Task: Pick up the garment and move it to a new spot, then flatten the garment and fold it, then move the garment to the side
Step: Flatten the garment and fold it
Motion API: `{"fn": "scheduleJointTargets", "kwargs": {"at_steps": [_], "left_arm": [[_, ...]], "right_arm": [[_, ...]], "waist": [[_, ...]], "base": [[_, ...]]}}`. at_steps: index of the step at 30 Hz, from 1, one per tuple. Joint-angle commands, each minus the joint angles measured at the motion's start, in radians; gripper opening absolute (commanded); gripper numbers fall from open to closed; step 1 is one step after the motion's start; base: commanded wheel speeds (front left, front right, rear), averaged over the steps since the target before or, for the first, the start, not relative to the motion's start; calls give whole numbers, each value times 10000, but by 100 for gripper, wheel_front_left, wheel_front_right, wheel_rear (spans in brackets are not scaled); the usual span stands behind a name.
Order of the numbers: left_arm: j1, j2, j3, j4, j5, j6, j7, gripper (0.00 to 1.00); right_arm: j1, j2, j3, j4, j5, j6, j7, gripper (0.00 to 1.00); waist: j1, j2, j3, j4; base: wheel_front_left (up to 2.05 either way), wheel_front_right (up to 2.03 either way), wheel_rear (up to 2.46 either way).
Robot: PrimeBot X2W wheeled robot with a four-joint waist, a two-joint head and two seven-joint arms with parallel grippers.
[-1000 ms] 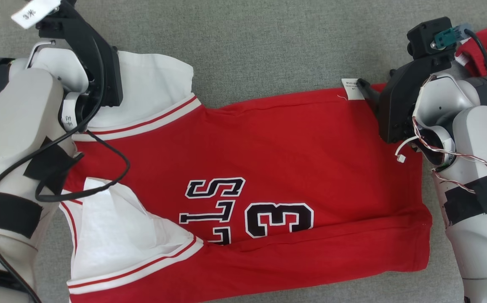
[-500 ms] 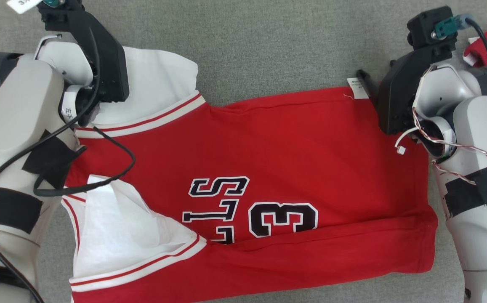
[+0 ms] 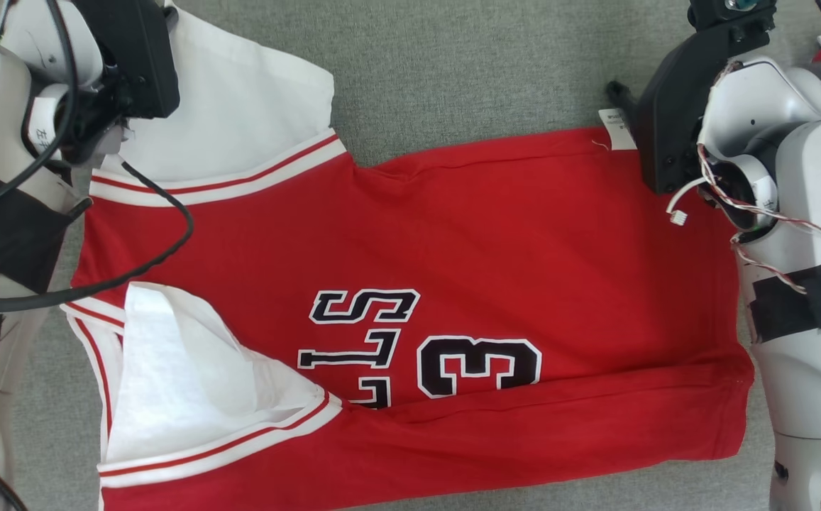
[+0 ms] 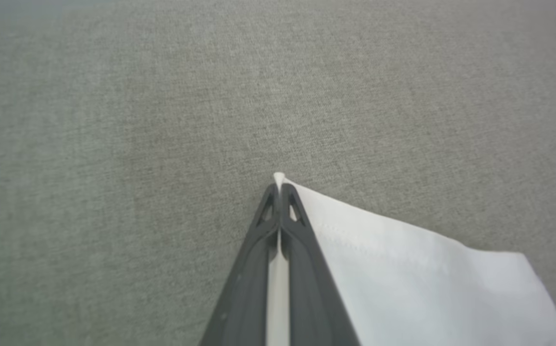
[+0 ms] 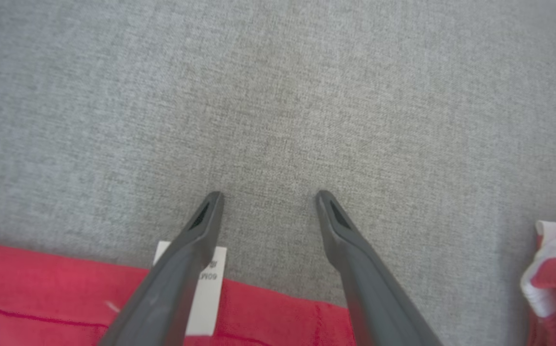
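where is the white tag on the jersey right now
In the head view the white tag sticks out from the far edge of the red jersey at upper right, just beside the open right hand.

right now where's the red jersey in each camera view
Head view: the jersey lies spread across the middle, white sleeves at the left.
Left wrist view: its white sleeve corner is at lower right, pinched between the shut left fingers.
Right wrist view: its red hem runs along the bottom left, beneath the open right fingers.
Shared landmark: the grey cloth surface.
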Motion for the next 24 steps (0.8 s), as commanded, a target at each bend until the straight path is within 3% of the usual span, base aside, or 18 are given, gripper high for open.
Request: {"fn": "scheduleJointTargets", "kwargs": {"at_steps": [1,8,15,24], "left_arm": [[-19,117,47,-233,-109,8,87,0],[459,452,96,-1097,-360,133,587,0],[812,662,107,-1806,-452,339,864,0],[1057,848,132,-2404,-585,518,1092,0]], "right_arm": [[258,110,66,69,-329,-4,124,100],[960,490,683,-464,-751,37,411,100],[1776,456,893,-951,-806,49,1047,100],[2282,137,-296,-1298,-1592,-13,904,100]], "waist": [[0,0,112,44],[0,0,258,115],[0,0,149,158],[0,0,118,149]], "base": [[0,0,0],[0,0,0],[0,0,0],[0,0,0]]}}
